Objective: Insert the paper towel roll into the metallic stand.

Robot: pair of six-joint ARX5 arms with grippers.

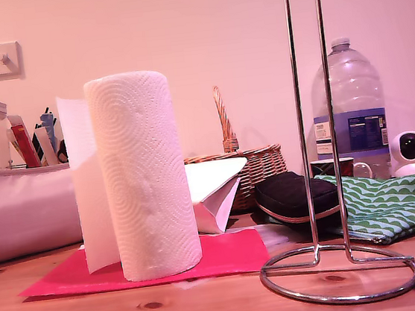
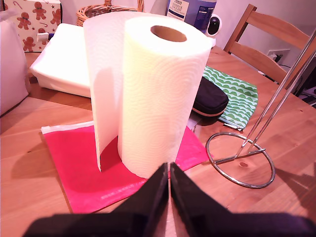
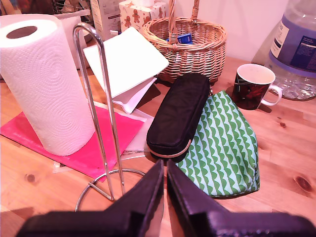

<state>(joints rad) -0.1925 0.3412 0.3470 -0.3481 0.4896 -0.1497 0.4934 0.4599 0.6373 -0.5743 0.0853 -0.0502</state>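
Observation:
The paper towel roll (image 1: 144, 174) stands upright on a pink mat, with a loose sheet hanging off the side toward the exterior view's left. Its brown core opening shows on top (image 2: 168, 33), and the roll also appears in the second wrist view (image 3: 47, 81). The metallic stand (image 1: 315, 113) rises at the exterior view's right on its ring base, apart from the roll. My first gripper (image 2: 169, 170) is shut and empty, just short of the roll's base. My second gripper (image 3: 165, 170) is shut and empty, close to the stand's loop (image 3: 101, 98). Neither gripper shows in the exterior view.
A pink mat (image 1: 226, 255) lies under the roll. Behind are a folded white paper bag (image 1: 215, 188), a wicker basket (image 1: 257, 165), a black case (image 1: 294, 194), a green patterned pouch (image 1: 389, 206), a mug (image 3: 252, 86), a water bottle (image 1: 348, 106) and a small camera (image 1: 411, 151). A grey bin (image 1: 19, 211) is at the exterior view's left.

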